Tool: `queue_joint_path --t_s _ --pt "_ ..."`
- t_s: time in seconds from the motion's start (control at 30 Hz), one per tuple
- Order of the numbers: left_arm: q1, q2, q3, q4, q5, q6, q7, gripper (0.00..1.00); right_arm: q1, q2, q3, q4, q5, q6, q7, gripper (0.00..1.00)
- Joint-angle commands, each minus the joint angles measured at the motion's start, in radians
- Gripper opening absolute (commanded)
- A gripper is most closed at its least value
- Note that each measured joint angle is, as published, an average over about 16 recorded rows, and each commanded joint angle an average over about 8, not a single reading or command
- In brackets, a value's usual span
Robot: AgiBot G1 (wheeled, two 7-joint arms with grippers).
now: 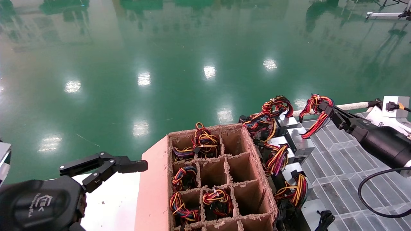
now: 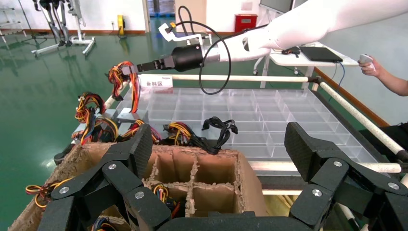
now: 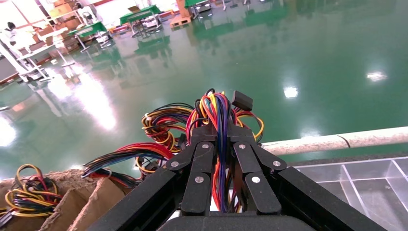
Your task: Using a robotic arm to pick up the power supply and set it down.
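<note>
The robotic arm's right gripper (image 1: pixel 322 106) is shut on the red, yellow and black wire bundle (image 1: pixel 316 115) of the power supply. In the right wrist view the wires (image 3: pixel 217 120) run straight between the closed fingers (image 3: pixel 202 163). The power supply's grey metal box (image 1: pixel 301 143) lies below the wires at the clear tray's left edge; whether it is lifted off the tray I cannot tell. The left wrist view shows the same held bundle (image 2: pixel 126 79) far off, with the grey box (image 2: pixel 127 115) under it. My left gripper (image 1: pixel 112 166) is open and empty at the lower left, beside the cardboard box.
A brown cardboard box (image 1: pixel 153 192) with divider cells holds several wired units. More power supplies (image 1: pixel 273 115) crowd between it and the clear compartment tray (image 1: pixel 346 166). A white rail (image 1: pixel 350 105) borders the tray. A person's hand (image 2: pixel 377 70) shows at the tray's far side.
</note>
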Motion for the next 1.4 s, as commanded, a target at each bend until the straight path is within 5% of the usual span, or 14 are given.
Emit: queue_joint_path --t_s 0.03,0.6,0.67,0.87,0.93,1.4 --pt "0.0 0.0 0.0 0.0 0.0 0.0 0.0 1.0 -0.003 0.002 0.001 0.005 0.002 -0.003 0.005 0.0" --pt "0.0 0.0 0.0 0.0 0.0 0.0 0.0 1.0 -0.013 0.012 -0.018 0.025 -0.027 -0.032 0.036 0.0" --pt "0.0 0.0 0.0 0.0 0.0 0.0 0.0 1.0 -0.014 0.01 -0.021 0.025 -0.031 -0.026 0.038 0.1" --pt "0.0 0.0 0.0 0.0 0.0 0.0 0.0 1.0 -0.015 0.006 -0.031 0.025 -0.045 -0.01 0.043 0.85" --pt "0.0 0.0 0.0 0.0 0.0 0.0 0.0 1.0 -0.015 0.006 -0.033 0.026 -0.046 -0.008 0.044 1.0" --pt "0.0 0.0 0.0 0.0 0.0 0.0 0.0 1.0 -0.007 0.002 -0.038 0.033 -0.055 -0.016 0.049 1.0"
